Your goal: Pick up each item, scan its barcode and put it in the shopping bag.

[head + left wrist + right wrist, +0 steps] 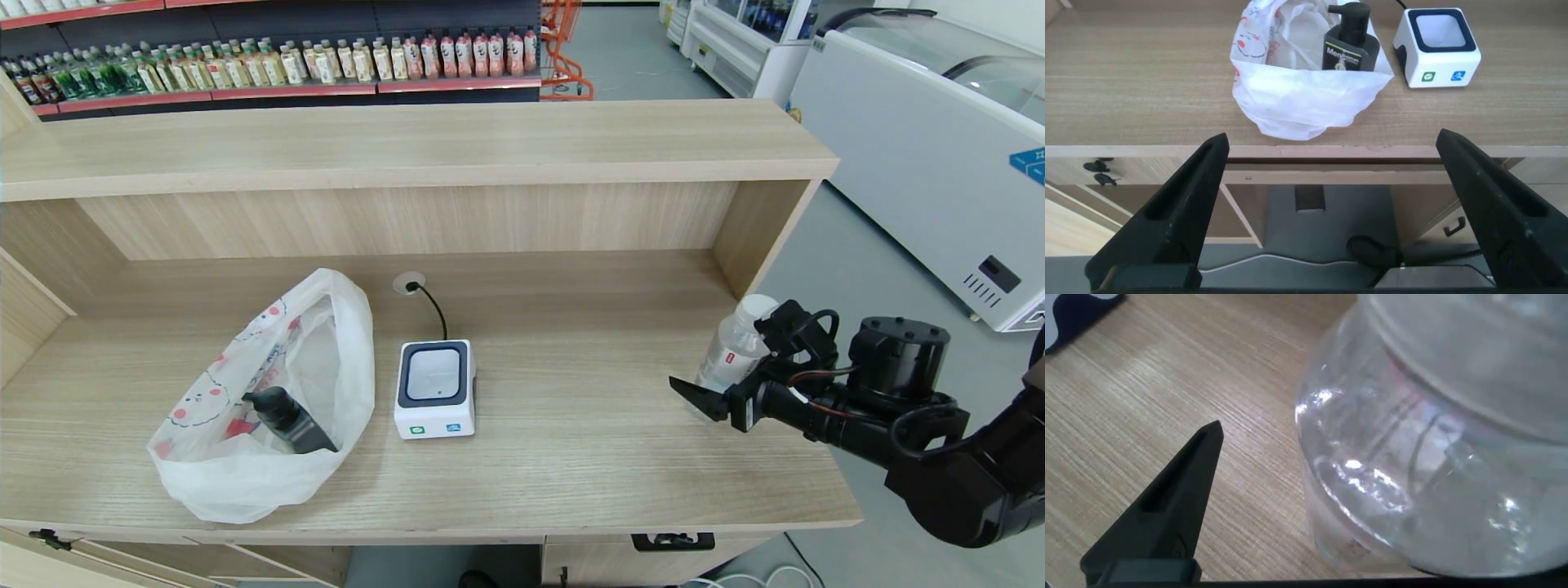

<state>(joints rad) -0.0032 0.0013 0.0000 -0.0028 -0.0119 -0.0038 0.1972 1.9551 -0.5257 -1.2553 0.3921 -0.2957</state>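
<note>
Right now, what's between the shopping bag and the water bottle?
The barcode scanner, beside the bag; then bare counter up to the bottle, in the head view.

A wood counter (588, 441) is in front of me, with wood walls at its back and sides. On my left lies a white bag (237, 482) with its mouth open. Just beside it, in the middle, sits a small white scanner (435, 388). Its black cord (434, 310) goes into a hole (409, 283) in the counter behind it. Far on my right, near the edge, is a clear bottle (735, 347), a bit tilted. It touches the wood.
</note>
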